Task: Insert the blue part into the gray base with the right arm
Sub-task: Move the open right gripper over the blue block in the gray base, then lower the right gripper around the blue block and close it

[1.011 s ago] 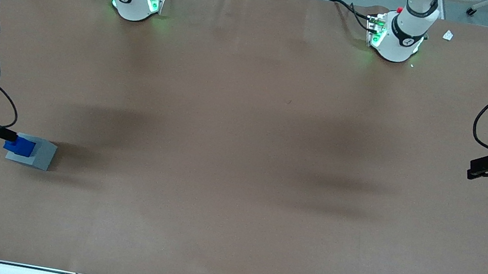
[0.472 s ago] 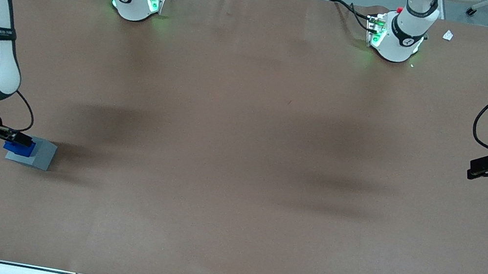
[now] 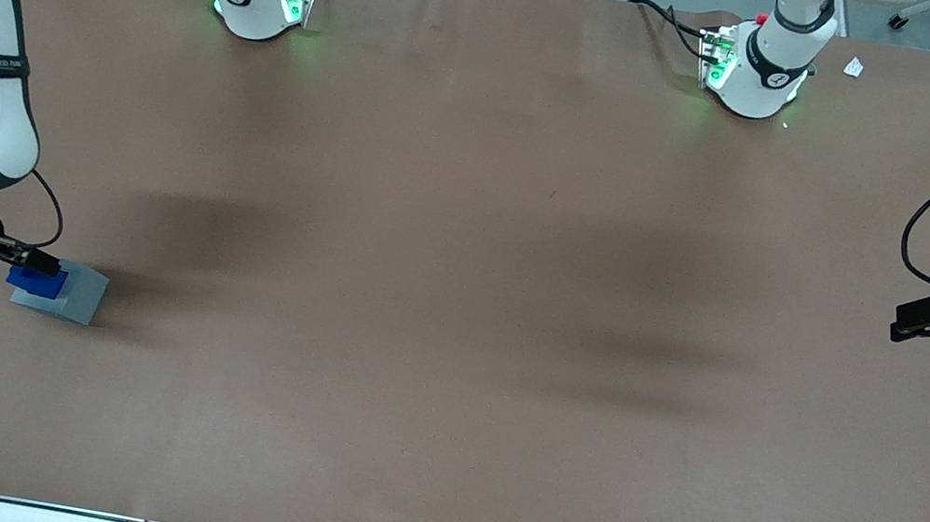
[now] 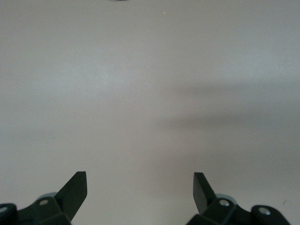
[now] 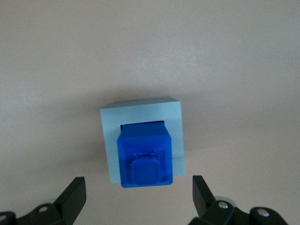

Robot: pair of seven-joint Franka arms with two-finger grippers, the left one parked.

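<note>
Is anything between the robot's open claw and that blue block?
Nothing. In the right wrist view the gripper is open above the blue part, which sits in the gray base, with only air between.

The blue part point(image 5: 144, 154) sits in the gray base point(image 5: 142, 115), with the tool point(image 5: 136, 197) spread wide, touching neither.

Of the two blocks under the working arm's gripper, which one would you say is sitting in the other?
The blue part sits in the gray base; the base is wider and rests on the table. The gripper is above them, fingers open, touching neither.
</note>
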